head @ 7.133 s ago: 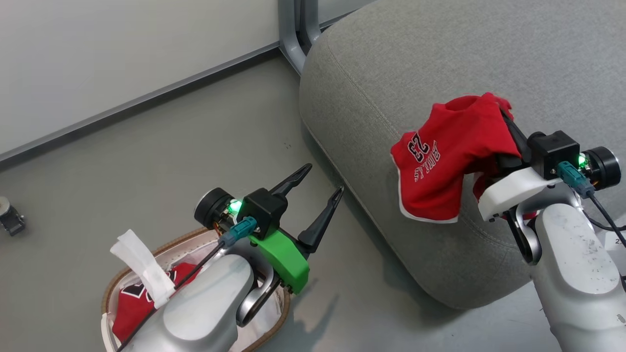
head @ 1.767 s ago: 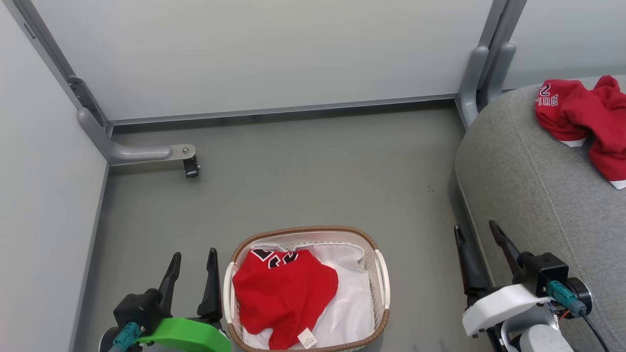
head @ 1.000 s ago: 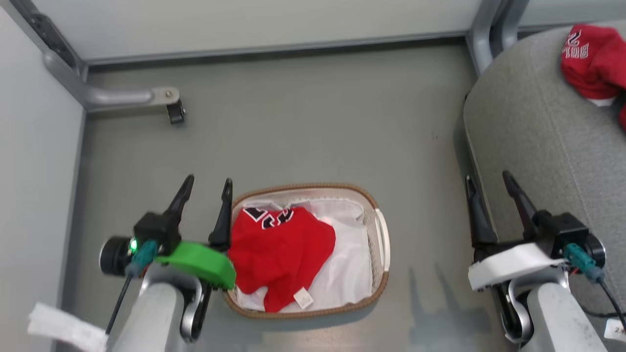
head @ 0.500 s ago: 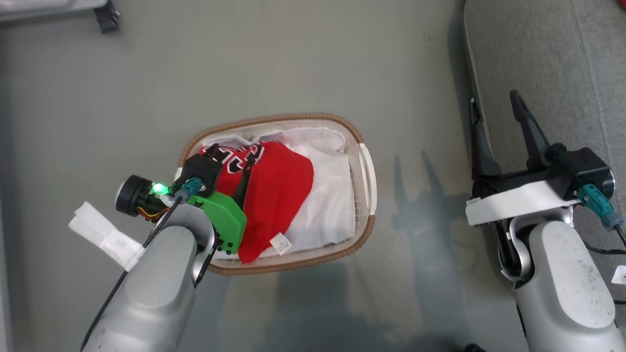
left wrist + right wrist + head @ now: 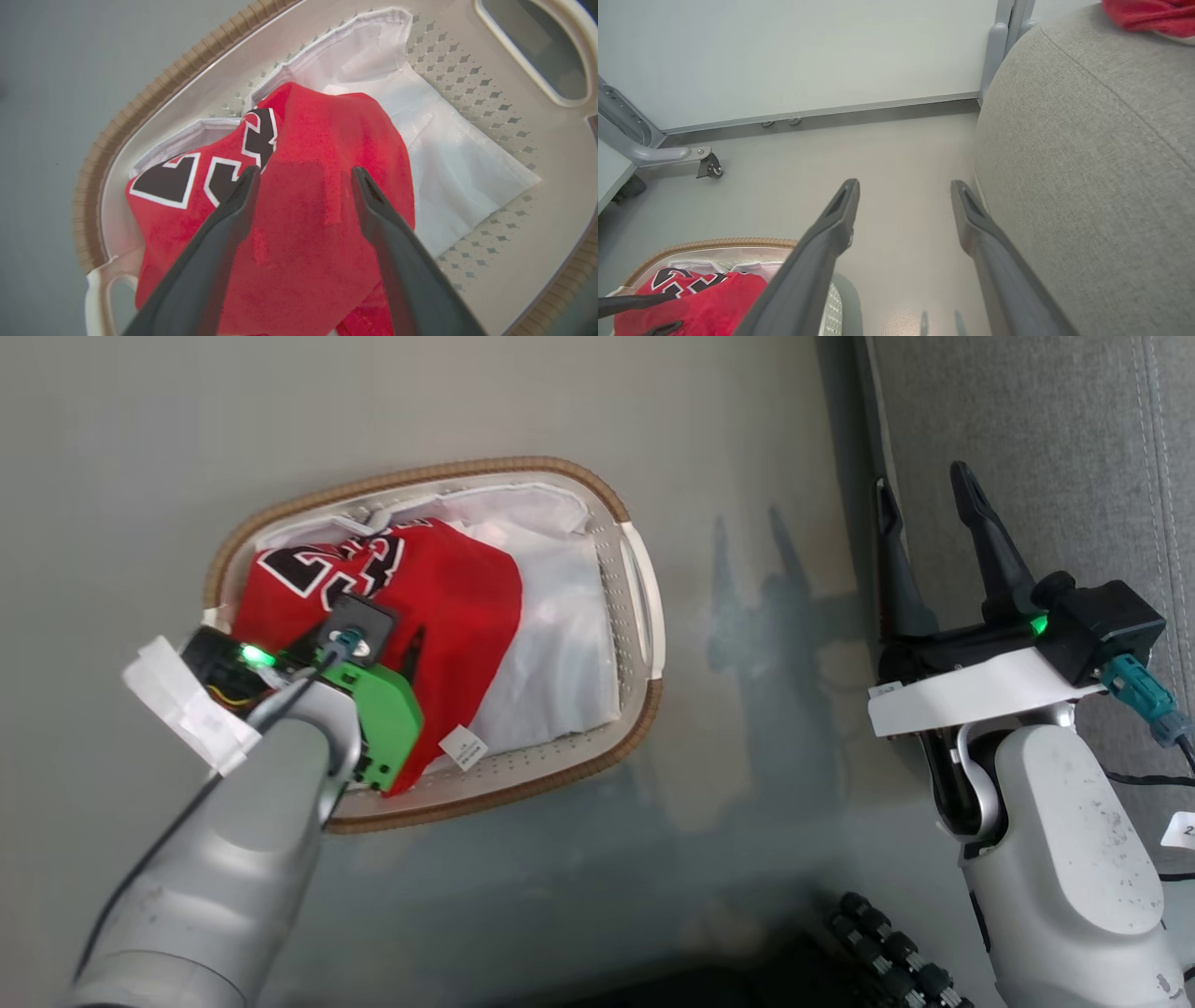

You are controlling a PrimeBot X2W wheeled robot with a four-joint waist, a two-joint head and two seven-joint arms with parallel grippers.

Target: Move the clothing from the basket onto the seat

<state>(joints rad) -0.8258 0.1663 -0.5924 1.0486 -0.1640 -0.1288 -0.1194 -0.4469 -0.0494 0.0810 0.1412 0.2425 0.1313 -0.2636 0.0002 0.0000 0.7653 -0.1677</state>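
Note:
A red piece of clothing (image 5: 448,588) with black "23" lies crumpled in the oval basket (image 5: 644,700) on the floor. My left gripper (image 5: 359,649) points down into the basket. In the left wrist view the left gripper (image 5: 304,171) is open, its tips low over the red clothing (image 5: 327,126), holding nothing. Whether the tips touch the fabric I cannot tell. My right gripper (image 5: 922,481) stands open and empty beside the grey seat (image 5: 1046,448). In the right wrist view the right gripper (image 5: 904,185) hangs above the floor, and another red garment (image 5: 1148,14) lies on the seat (image 5: 1087,140).
A white cloth liner (image 5: 458,158) covers the basket's bottom right of the clothing. A grey partition leg with a caster (image 5: 707,165) and an upright post (image 5: 999,46) stand by the back wall. Part of my dark base (image 5: 887,943) shows at the bottom.
The head camera has tilted down. My left gripper has moved from beside the basket to over it and down onto the red clothing, still open. The right gripper has opened by the seat.

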